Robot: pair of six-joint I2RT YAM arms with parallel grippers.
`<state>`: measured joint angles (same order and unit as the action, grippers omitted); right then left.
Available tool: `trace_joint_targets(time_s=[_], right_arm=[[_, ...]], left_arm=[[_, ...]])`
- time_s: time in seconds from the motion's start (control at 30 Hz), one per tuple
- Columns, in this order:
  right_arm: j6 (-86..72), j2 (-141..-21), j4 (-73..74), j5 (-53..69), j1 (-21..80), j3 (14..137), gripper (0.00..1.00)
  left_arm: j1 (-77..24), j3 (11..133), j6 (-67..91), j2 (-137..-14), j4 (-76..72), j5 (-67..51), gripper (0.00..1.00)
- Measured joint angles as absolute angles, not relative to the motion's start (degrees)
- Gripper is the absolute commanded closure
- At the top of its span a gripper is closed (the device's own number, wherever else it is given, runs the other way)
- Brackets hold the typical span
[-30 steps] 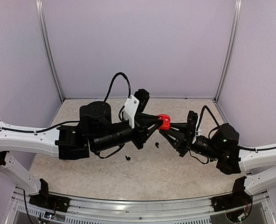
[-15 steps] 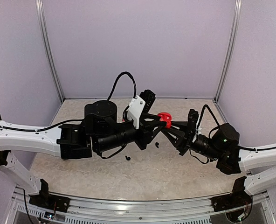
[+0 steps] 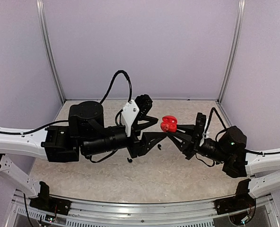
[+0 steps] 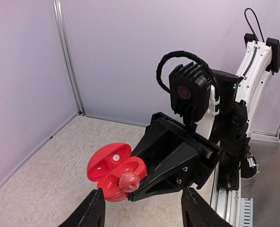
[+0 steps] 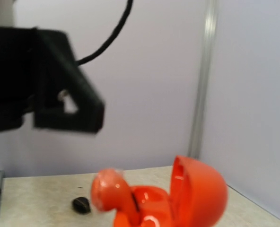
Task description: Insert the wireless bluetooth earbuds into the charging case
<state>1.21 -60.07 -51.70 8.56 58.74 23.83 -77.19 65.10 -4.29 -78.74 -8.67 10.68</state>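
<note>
Right gripper (image 3: 171, 133) clamps the red charging case (image 3: 168, 124) in mid-air above the table (image 3: 178, 175), lid hinged open and upright, hollow facing the left gripper (image 3: 158, 128), whose fingers stand parted and empty just beside it. One red earbud (image 4: 129, 181) sits in the case, rounded head outward; a black earbud (image 3: 129, 160) lies on the table

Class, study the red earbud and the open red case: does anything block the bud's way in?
Nothing visible. The case, held by the right gripper, has its lid open; the red earbud sits at its slot, and the left gripper is open, clear of it.
</note>
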Motion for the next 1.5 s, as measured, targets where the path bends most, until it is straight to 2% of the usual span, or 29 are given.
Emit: trace_joint_targets(time_s=[0.17,0.27,0.73,1.5], right_arm=[[1.19,-58.15,-49.06,14.98,58.57,23.81,1.0],[0.97,-58.06,-47.13,19.68,58.43,23.83,1.0],[-1.85,-61.32,-43.53,34.61,58.37,26.35,1.0],[-2.44,-62.74,-42.83,36.03,58.04,27.49,1.0]], left_arm=[[-76.64,62.94,-8.36,-73.32,-6.96,9.74,0.27],[-76.36,62.59,-11.11,-70.87,-5.28,8.1,0.26],[-76.23,64.95,-15.75,-74.67,4.99,0.64,0.28],[-75.57,64.97,-11.66,-77.69,1.21,0.36,0.38]])
